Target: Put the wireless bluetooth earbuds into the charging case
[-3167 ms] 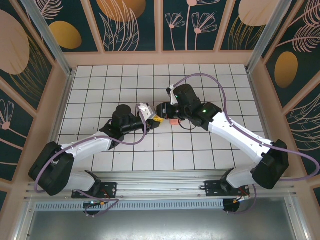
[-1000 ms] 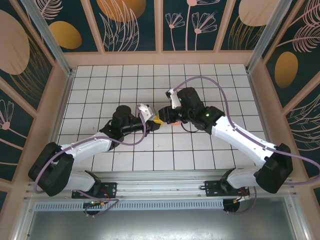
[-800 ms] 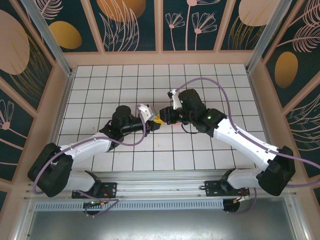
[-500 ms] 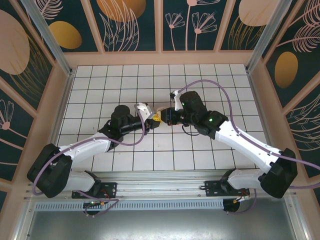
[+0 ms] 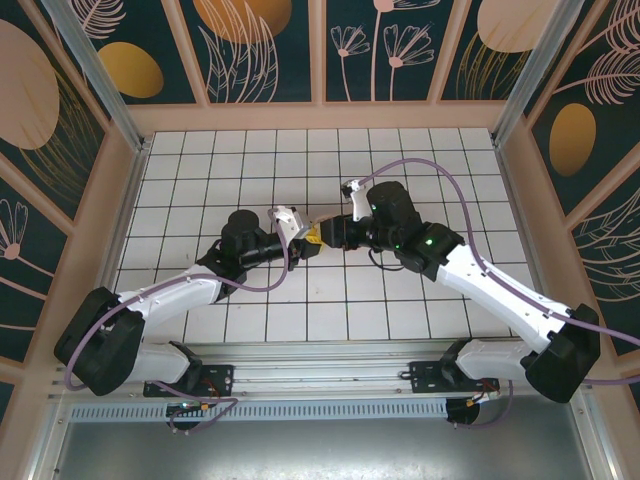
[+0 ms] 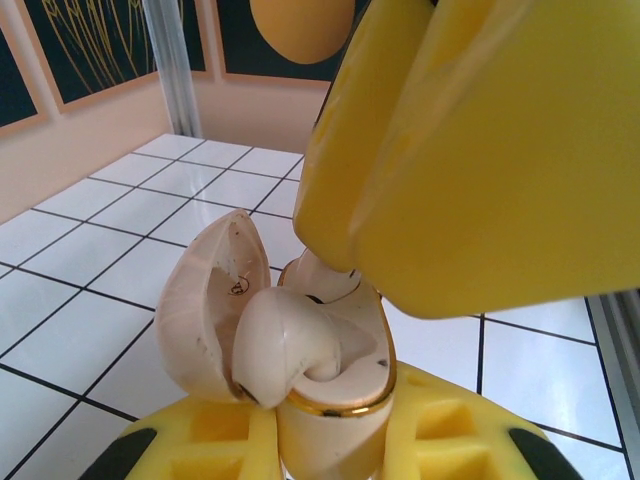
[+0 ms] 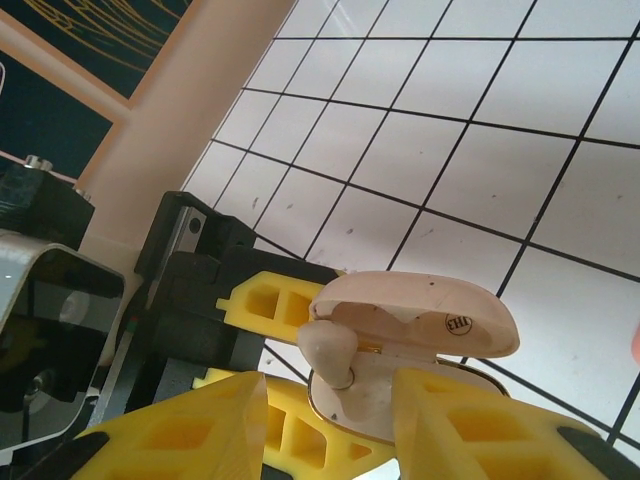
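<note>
Down at the bottom edge of the left wrist view, the left gripper (image 6: 330,440) is clamped tight on the base of the charging case (image 6: 335,400). The case stands upright between its yellow fingers (image 6: 200,445), gold rim showing. Its lid (image 6: 205,305) is swung open toward the left of the frame. One pale earbud (image 6: 290,345) lies in the mouth of the case, partly seated and leaning against the lid. Just above and to the right hang the big yellow fingers of the right gripper (image 7: 335,385). From its own wrist camera they stand partly apart on either side of the case and earbud, and grip neither. From the top camera, both grippers meet near the middle of the frame above the white tiled table (image 5: 400,160), with the leaf-patterned walls (image 5: 260,50) across the upper edge.
</note>
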